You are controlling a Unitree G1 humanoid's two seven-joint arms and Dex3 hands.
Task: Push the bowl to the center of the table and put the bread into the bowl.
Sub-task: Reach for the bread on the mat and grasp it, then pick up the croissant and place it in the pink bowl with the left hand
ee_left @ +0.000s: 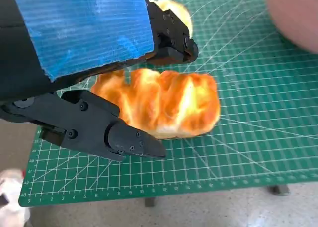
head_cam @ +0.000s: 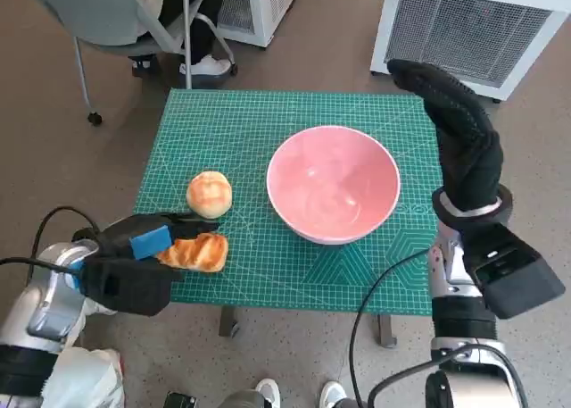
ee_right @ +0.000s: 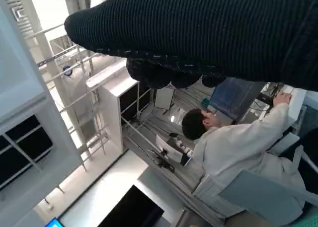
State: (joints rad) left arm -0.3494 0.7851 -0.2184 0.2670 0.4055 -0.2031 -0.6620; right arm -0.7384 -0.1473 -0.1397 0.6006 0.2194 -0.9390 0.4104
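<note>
Closing on the long glazed bread (ee_left: 164,104) with the left hand (head_cam: 134,261): fingers (ee_left: 114,132) set on either side of the loaf near its end, seemingly touching the crust, though a firm hold cannot be confirmed. Best to squeeze gently across the narrow width, since the soft crust will likely dent, then lift straight up before swinging toward the pink bowl (head_cam: 333,185). Worth keeping clear of the round bun (head_cam: 209,194) just beside the loaf on its far side.

Golden-brown, shiny, ridged like a braided or twisted roll, lying flat at the near left edge of the green cutting mat (head_cam: 268,274). Bowl upright and roughly mid-table, apart from the bread.

Right hand (head_cam: 459,140) raised past the bowl's right side, fingers extended, holding nothing. Seated person (ee_right: 238,142) in the right wrist view.
</note>
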